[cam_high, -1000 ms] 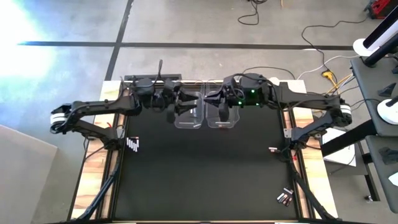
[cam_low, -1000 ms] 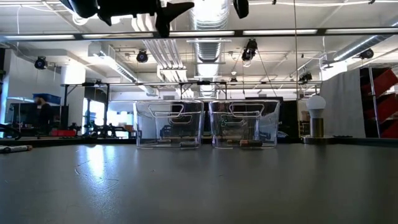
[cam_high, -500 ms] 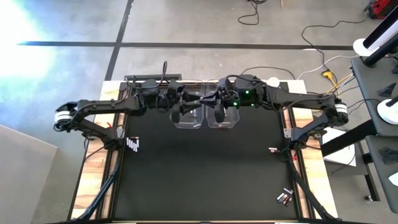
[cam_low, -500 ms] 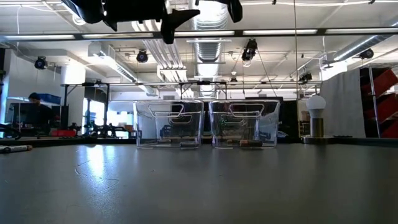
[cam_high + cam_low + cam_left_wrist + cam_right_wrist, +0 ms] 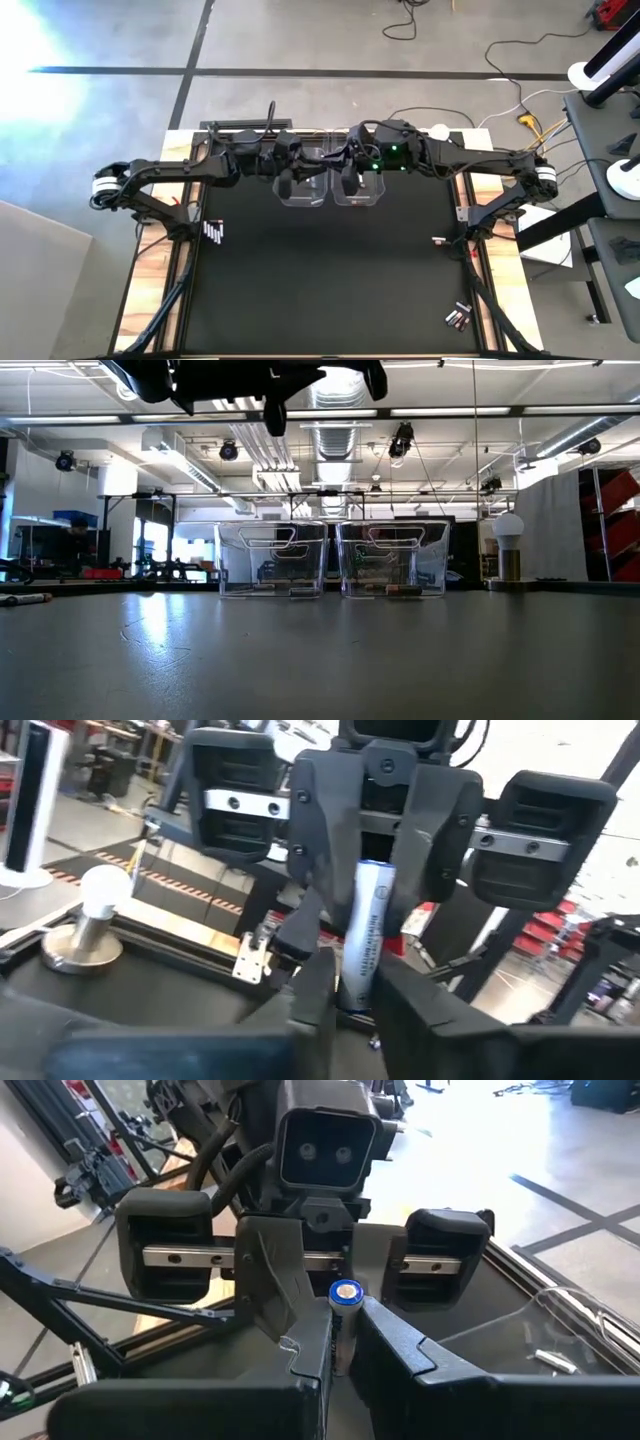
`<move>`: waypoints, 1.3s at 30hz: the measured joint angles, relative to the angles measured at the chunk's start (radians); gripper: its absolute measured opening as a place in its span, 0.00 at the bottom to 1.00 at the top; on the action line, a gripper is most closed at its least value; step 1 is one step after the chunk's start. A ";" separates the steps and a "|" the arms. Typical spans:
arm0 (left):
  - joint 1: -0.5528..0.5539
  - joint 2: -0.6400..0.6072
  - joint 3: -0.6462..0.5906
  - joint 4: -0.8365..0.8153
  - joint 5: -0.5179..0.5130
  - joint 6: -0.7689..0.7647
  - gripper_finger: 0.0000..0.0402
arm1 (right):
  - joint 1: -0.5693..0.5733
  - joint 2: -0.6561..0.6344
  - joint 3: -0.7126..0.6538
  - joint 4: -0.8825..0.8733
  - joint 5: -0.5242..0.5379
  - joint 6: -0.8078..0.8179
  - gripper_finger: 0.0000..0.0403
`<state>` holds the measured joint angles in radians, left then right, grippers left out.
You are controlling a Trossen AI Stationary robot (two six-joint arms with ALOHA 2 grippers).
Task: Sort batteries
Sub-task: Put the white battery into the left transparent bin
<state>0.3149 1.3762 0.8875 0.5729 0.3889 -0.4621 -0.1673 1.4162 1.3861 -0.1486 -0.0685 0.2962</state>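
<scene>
A silvery-white battery (image 5: 365,925) with a blue end (image 5: 346,1292) hangs in the air above the two clear bins (image 5: 303,196) (image 5: 358,196) at the table's far edge. My left gripper (image 5: 355,1005) and my right gripper (image 5: 342,1355) face each other over the bins, and both are shut on this battery. Loose batteries lie on the black mat at the left (image 5: 213,232), at the right (image 5: 438,240) and near the front right corner (image 5: 458,317). More batteries lie on the bottoms of the bins (image 5: 270,589) (image 5: 395,589). My left gripper pinches the battery's lower end (image 5: 350,988) between its two fingers. The fingers lie about level and come from the table's left. The battery stands roughly upright, clear of the bins. My right gripper pinches the battery's body (image 5: 341,1338) between its two fingers, just below the blue end that sticks up above them. The fingers come from the table's right, slanting slightly down. The battery is lifted clear.
A round silver-and-white knob object (image 5: 510,550) stands at the far right of the mat. The black mat (image 5: 330,280) in front of the bins is bare apart from the battery groups. Cables lie on the floor beyond the table's far edge.
Both grippers have drawn slightly toward each other above the bins, the left one toward the table's right and the right one toward its left. My left gripper's fingers have come together on the battery that my right gripper holds.
</scene>
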 joint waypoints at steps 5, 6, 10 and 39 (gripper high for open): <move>0.000 -0.002 0.000 0.014 0.022 -0.014 0.04 | 0.001 0.000 0.000 0.002 -0.005 0.003 0.08; 0.000 -0.001 0.000 0.014 0.021 -0.019 0.05 | 0.001 0.000 0.000 0.002 -0.005 0.003 0.08; 0.000 -0.002 0.000 0.013 0.021 -0.037 0.05 | 0.001 -0.009 0.000 -0.006 0.008 0.001 0.11; 0.125 0.383 0.462 -1.195 -0.381 0.402 0.04 | 0.001 -0.145 0.000 -0.264 0.159 0.054 0.35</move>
<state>0.4402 1.7591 1.3499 -0.6224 0.0079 -0.0602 -0.1659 1.2714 1.3857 -0.4125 0.0906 0.3500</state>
